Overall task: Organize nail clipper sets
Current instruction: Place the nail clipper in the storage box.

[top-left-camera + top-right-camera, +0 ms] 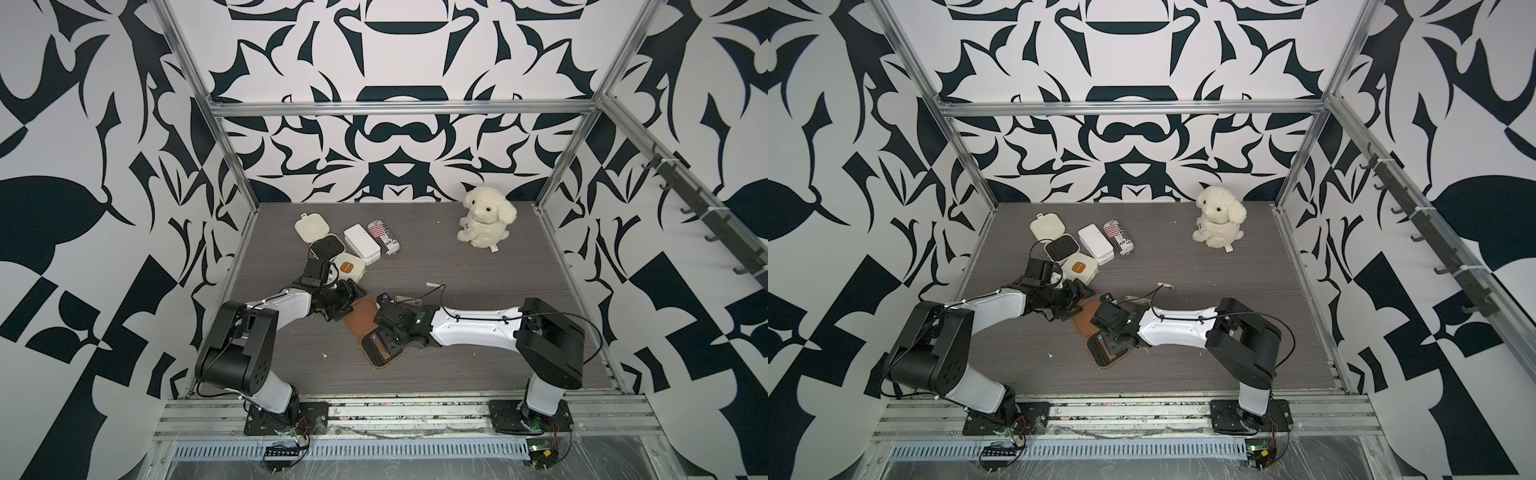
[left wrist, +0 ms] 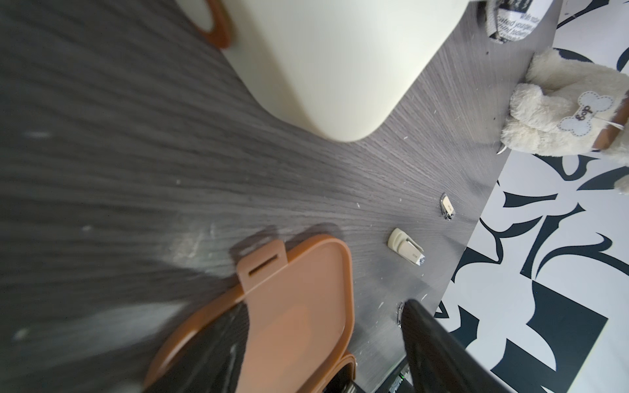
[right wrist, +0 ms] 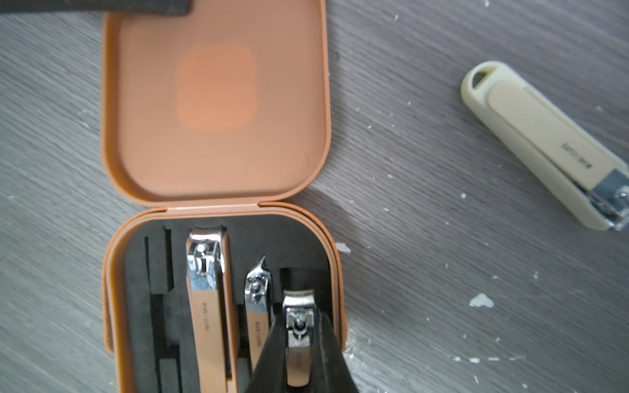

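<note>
The tan-brown nail clipper case lies open mid-table, its lid flat beside the black slotted base. Two clippers sit in its slots. Over the slot nearest the case's edge, my right gripper is shut on a small metal clipper. My left gripper is open at the lid's tab end: one finger lies on the lid, the other finger stands clear beside it. A closed cream case and an open cream case lie behind.
A cream-handled clipper and a smaller clipper lie loose behind my right arm. A white box and a striped can sit by the cream cases. A plush dog sits at the back right.
</note>
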